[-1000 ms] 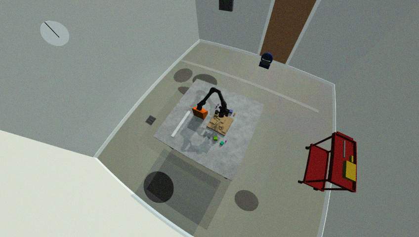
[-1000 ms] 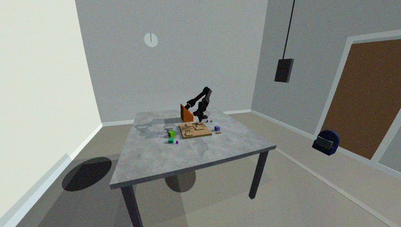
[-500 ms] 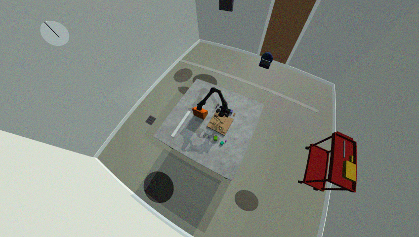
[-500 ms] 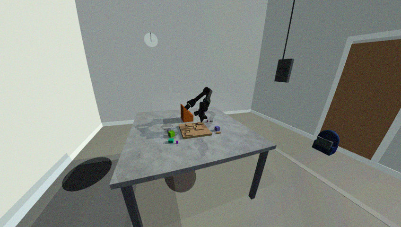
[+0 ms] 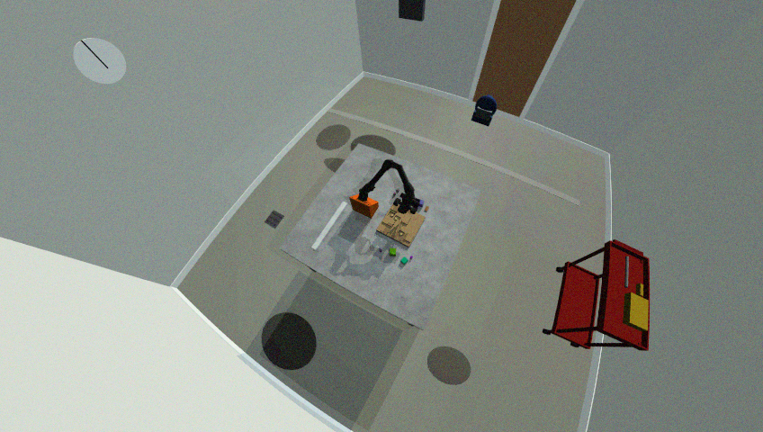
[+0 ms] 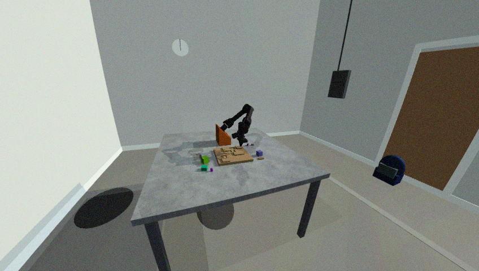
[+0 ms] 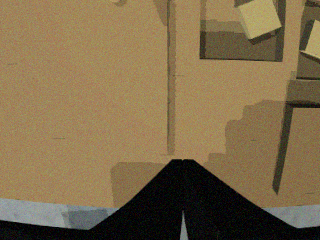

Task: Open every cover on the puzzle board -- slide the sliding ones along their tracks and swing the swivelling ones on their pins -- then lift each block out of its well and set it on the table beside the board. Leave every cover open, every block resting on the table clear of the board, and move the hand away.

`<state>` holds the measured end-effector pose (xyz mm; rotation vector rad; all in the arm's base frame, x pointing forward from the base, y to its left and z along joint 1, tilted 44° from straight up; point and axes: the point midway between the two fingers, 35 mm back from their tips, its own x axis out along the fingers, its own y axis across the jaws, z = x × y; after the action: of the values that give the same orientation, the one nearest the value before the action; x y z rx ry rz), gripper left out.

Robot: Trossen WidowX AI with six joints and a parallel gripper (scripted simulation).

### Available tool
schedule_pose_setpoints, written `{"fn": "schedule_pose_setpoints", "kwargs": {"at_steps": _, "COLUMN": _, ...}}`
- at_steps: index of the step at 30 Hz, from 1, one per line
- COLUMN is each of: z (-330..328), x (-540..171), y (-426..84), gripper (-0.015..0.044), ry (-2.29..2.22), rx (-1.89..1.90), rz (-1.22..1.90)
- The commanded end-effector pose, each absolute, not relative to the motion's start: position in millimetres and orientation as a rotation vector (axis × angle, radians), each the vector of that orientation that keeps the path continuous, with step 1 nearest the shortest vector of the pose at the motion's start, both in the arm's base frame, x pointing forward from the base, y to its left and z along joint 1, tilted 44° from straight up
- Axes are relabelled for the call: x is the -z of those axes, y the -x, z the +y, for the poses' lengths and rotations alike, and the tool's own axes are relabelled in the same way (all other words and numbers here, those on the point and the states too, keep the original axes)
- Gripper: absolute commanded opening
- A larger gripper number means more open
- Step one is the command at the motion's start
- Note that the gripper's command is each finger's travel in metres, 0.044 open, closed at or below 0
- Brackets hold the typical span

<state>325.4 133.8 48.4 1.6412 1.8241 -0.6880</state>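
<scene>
The tan puzzle board (image 5: 405, 230) (image 6: 235, 158) (image 7: 80, 94) lies on the grey table (image 6: 218, 188) in front of the arm. My gripper (image 5: 407, 207) (image 6: 242, 141) (image 7: 182, 169) is shut and empty, hanging just above the board's edge nearest the arm's base. In the wrist view an open well holds a pale yellow block (image 7: 260, 16), and a second pale block (image 7: 314, 42) shows in a well at the right edge. A green block (image 5: 392, 250) (image 6: 205, 160), a teal block (image 5: 404, 260) (image 6: 204, 167) and a purple block (image 5: 421, 203) (image 6: 258, 153) lie on the table beside the board.
The arm's orange base (image 5: 363, 205) (image 6: 221, 135) stands behind the board. A white bar (image 5: 328, 224) lies on the table to its side. A small tan piece (image 6: 260, 158) and tiny purple bits (image 6: 211, 169) lie near the board. A red cart (image 5: 605, 294) stands far off.
</scene>
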Motion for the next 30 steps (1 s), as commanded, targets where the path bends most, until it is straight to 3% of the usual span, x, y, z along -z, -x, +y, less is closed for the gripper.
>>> {"fn": "schedule_pose_setpoints", "kwargs": {"at_steps": 1, "z": 136.8, "x": -46.1, "y": -325.0, "gripper": 0.0, "ry": -1.647, "rx": 0.69, "rz": 1.829}}
{"fn": "schedule_pose_setpoints", "kwargs": {"at_steps": 30, "z": 157.1, "x": -26.1, "y": -323.4, "gripper": 0.0, "ry": -1.647, "rx": 0.689, "rz": 1.829}}
